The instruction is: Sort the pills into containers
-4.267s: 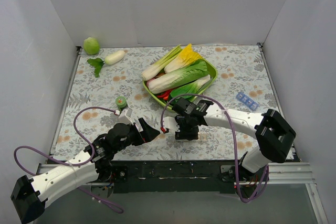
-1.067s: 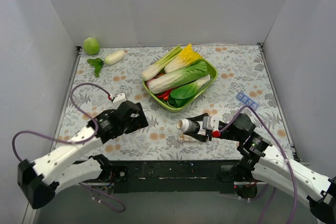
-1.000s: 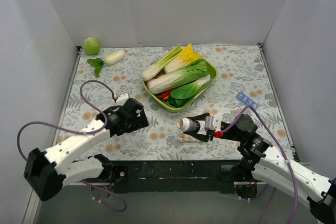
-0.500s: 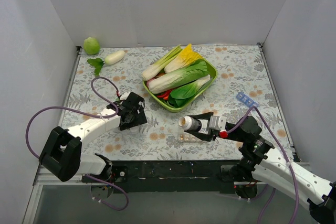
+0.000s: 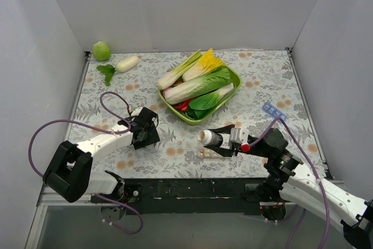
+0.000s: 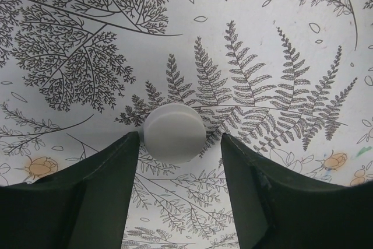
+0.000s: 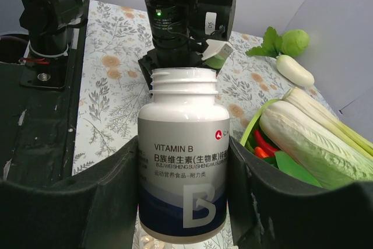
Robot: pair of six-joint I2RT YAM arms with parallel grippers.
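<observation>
Table [image 5: 265,74] with the leafy-print cloth takes up the middle of the view, and the green bowl [image 5: 236,78] stuffed with cabbages and greens sits in the middle toward the back.

My right gripper [image 5: 218,139] is out in front of that bowl, clamped around a white and navy Vitamin B bottle [image 7: 182,161]. The bottle has no cap on. From above it's lying on its side in my grip with the open mouth pointing left.

My left gripper [image 5: 145,134] is down low over the cloth on the left side, pointing straight at the surface with the fingers spread apart, gripping nothing.

There's a round green veg [image 5: 101,51] and a white radish [image 5: 127,63] up in the far left corner. A blue strip of little compartments [image 5: 274,112] lies near the right edge.

The containers [image 5: 205,153], a small whitish see-through strip, sit on the cloth just below the bottle, near the front edge. Can't tell if anything's inside them.

Smallest bit: a round white cap [image 6: 175,133] flat on the cloth, right between my left fingers [image 6: 105,185].
</observation>
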